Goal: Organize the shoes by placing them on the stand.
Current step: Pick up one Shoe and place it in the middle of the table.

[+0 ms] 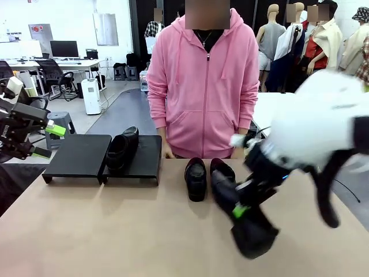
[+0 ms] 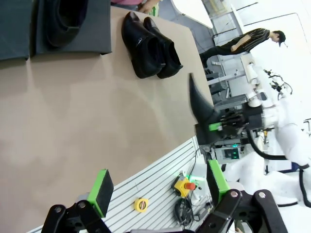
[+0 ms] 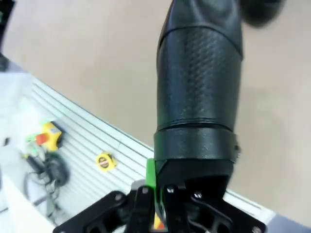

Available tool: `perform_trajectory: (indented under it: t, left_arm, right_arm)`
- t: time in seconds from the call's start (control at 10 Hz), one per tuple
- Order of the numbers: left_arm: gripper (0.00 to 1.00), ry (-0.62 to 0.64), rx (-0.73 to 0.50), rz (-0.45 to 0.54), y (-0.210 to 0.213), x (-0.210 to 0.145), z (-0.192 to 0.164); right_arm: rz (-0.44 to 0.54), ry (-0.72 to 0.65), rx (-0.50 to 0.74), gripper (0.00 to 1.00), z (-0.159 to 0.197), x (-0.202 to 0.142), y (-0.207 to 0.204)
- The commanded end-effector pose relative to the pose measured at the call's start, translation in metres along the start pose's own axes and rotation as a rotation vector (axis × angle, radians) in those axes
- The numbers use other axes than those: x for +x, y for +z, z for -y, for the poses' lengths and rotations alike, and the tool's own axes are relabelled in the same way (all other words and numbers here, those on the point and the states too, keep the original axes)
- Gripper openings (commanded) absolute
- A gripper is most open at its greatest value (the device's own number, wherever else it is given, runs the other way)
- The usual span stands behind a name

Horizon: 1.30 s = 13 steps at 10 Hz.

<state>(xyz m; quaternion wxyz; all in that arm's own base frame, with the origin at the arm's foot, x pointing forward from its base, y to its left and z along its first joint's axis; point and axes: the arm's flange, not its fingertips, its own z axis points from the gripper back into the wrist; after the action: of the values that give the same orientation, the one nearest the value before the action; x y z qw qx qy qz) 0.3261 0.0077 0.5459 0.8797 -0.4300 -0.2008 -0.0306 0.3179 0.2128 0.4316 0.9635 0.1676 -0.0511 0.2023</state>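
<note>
The stand (image 1: 78,154) is two low black platforms at the far left of the table. One black shoe (image 1: 122,149) lies on the right platform, also seen as the shoe on the stand (image 2: 65,19). Two more shoes (image 1: 196,179) stand side by side on the table in front of the person; they are the pair (image 2: 150,46). My right gripper (image 1: 241,210) is shut on the heel of a fourth shoe (image 1: 228,193), held tilted above the table; its upper (image 3: 199,82) faces the wrist camera. My left gripper (image 1: 49,141) hangs open at the far left, nothing between its pads (image 2: 102,191).
A person in a pink hoodie (image 1: 202,86) stands at the far edge, hands by the table. Beyond the table's near edge, a slotted rail carries a yellow tape measure (image 2: 141,205) and an emergency-stop button (image 2: 184,185). Bare tabletop (image 1: 115,225) lies in front of the stand.
</note>
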Motion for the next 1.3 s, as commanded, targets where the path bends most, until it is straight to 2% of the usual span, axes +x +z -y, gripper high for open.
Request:
perform_trajectory:
  t: [0.0,0.1,0.3,0.5,0.8,0.9,1.0,1.1,1.2]
  left_arm:
    - [1.00,-0.009,-0.003,-0.005,0.003,0.000,-0.001]
    - [1.00,-0.009,-0.003,-0.005,0.003,0.000,-0.001]
    - [1.00,-0.009,-0.003,-0.005,0.003,0.000,-0.001]
    - [1.00,-0.009,-0.003,-0.005,0.003,0.000,-0.001]
    - [1.00,-0.009,-0.003,-0.005,0.003,0.000,-0.001]
    - [1.00,-0.009,-0.003,-0.005,0.003,0.000,-0.001]
    - [1.00,-0.009,-0.003,-0.005,0.003,0.000,-0.001]
    - [1.00,-0.009,-0.003,-0.005,0.003,0.000,-0.001]
    - [1.00,-0.009,-0.003,-0.005,0.003,0.000,-0.001]
  right_arm:
    - [0.003,0.014,0.041,0.00,-0.025,0.054,-0.029]
    - [-0.028,0.038,0.087,0.00,-0.051,0.064,-0.053]
    - [-0.071,0.041,0.102,0.00,-0.077,0.079,-0.085]
    - [-0.065,-0.013,0.126,0.00,-0.081,0.098,-0.106]
    - [0.006,0.005,0.220,0.00,-0.078,0.109,-0.116]
    - [0.008,-0.012,0.242,0.08,-0.075,0.110,-0.116]
    - [-0.004,0.002,0.246,0.63,-0.074,0.110,-0.117]
    - [0.013,-0.009,0.237,1.00,-0.075,0.110,-0.118]
    - [0.010,-0.017,0.241,1.00,-0.076,0.110,-0.119]
